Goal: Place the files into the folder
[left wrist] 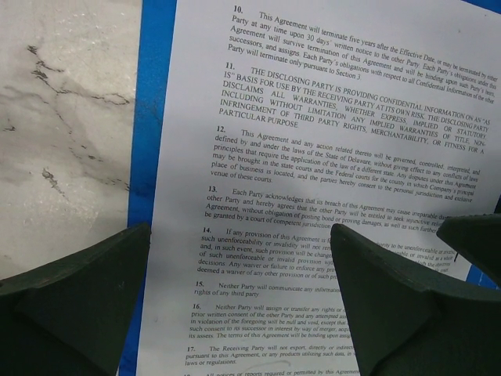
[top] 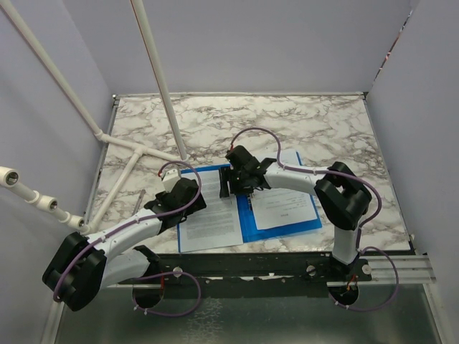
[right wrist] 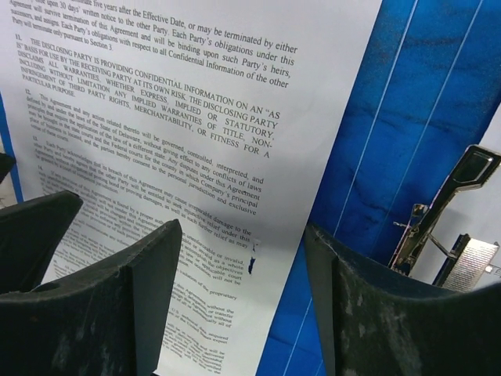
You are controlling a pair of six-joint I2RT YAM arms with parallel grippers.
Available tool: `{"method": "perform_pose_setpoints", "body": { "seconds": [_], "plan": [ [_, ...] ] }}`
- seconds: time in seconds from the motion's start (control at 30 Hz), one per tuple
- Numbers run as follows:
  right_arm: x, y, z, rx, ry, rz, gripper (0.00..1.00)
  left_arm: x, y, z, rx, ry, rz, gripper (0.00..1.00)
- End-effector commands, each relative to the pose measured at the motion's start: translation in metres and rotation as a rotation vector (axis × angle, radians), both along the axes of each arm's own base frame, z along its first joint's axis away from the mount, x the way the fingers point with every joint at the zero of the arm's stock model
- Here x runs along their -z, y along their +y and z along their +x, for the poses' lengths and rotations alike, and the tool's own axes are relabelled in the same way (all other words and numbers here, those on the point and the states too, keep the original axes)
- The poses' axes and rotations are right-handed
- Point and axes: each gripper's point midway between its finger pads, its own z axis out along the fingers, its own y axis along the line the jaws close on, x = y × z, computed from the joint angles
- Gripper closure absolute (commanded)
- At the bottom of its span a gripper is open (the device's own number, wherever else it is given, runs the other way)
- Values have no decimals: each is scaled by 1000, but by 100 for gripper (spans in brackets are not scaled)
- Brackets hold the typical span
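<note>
The blue folder point(top: 247, 223) lies open on the marble table. One white printed sheet of the files point(top: 208, 223) lies on its left half, reaching over the near edge; another point(top: 283, 208) rests on the right half. My left gripper point(top: 185, 201) hovers over the left sheet point(left wrist: 313, 157), open, nothing between its fingers point(left wrist: 391, 298). My right gripper point(top: 238, 190) is open above the folder's middle, its jaws either side of that sheet's right edge point(right wrist: 196, 117), beside the blue spine point(right wrist: 407, 133). The metal clip point(right wrist: 438, 211) stands at the right.
White pipe frame point(top: 136, 154) crosses the table's left back. Marble table point(left wrist: 70, 133) shows left of the folder's blue edge point(left wrist: 156, 94). Walls enclose three sides. A metal rail point(top: 287, 261) runs along the near edge.
</note>
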Motion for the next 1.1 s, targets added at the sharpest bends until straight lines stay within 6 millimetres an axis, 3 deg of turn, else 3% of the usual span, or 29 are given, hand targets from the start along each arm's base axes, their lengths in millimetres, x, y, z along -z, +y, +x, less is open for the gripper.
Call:
{"method": "perform_pose_setpoints", "body": {
  "seconds": [0.0, 0.2, 0.5, 0.87, 1.07],
  "plan": [
    [8, 10, -5, 2, 26, 35, 32, 16, 1, -17, 23, 71, -9, 1],
    [9, 15, -17, -8, 61, 106, 32, 20, -3, -19, 40, 85, -23, 1],
    [-5, 27, -31, -39, 90, 242, 35, 28, -5, -23, 55, 114, -24, 1],
    [-26, 30, -32, -38, 66, 296, 71, 24, -10, -22, 69, 109, -44, 1],
    [-48, 25, -32, -37, 29, 309, 82, 6, -16, -16, 83, 78, -71, 1]
  ]
}}
